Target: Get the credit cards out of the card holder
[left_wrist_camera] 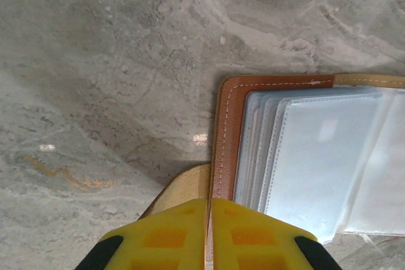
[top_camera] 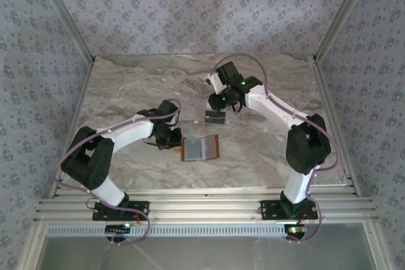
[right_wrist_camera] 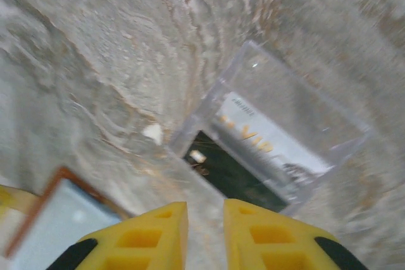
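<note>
1. marbled grey table (top_camera: 126, 93), boxed in by walls of patterned wallpaper.
2. left claw (left_wrist_camera: 209, 210): its yellow fingers are pressed together with only a thin slit between them. they pinch the tan side tab (left_wrist_camera: 180, 188) of the card holder (left_wrist_camera: 223, 137).
3. the card holder lies open and flat on the table, with its brown stitched rim and stacked clear sleeves (left_wrist_camera: 323, 156) facing up. i cannot tell whether any card sits in the sleeves.
4. right claw (right_wrist_camera: 205, 213): its fingers are narrowly parted with nothing between them, and it hangs over bare table.
5. just past it stands a clear plastic rack (right_wrist_camera: 316, 112) holding credit cards (right_wrist_camera: 266, 150): a pale one with gold lettering and a dark one beside it.
6. in the top view the rack sits apart from the card holder, farther from the arm bases.
</note>
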### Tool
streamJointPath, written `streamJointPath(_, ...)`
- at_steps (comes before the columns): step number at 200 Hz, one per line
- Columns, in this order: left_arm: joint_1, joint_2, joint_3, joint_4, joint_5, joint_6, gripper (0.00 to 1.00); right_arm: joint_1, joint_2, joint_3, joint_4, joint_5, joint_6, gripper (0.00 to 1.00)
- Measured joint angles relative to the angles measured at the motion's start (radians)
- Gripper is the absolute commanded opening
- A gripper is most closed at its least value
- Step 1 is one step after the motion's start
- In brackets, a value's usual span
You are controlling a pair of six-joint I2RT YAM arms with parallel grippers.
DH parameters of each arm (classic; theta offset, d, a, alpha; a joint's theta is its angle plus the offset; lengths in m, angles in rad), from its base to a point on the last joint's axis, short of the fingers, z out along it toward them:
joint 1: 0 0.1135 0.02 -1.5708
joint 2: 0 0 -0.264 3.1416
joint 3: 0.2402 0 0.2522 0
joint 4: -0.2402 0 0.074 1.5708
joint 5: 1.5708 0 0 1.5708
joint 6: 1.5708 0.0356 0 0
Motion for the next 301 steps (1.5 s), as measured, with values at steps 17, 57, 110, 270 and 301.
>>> streamJointPath(17,0.000,0.014,-0.005,0.004,0.000,0.001,0.10,0.013,-0.002,-0.027,0.011,-0.042,0.132,0.19)
streamJointPath(57,0.007,0.039,-0.015,0.016,0.011,0.013,0.08,0.108,0.003,-0.095,0.053,-0.135,0.346,0.19)
streamJointPath(110,0.022,0.054,-0.035,0.040,0.048,0.026,0.07,0.229,0.058,-0.122,0.119,-0.208,0.487,0.19)
streamJointPath(270,0.040,0.054,-0.051,0.061,0.082,0.038,0.07,0.290,0.174,-0.211,0.200,-0.239,0.655,0.30)
streamJointPath(301,0.040,0.054,-0.051,0.061,0.082,0.042,0.07,0.295,0.174,-0.206,0.171,-0.205,0.653,0.33)
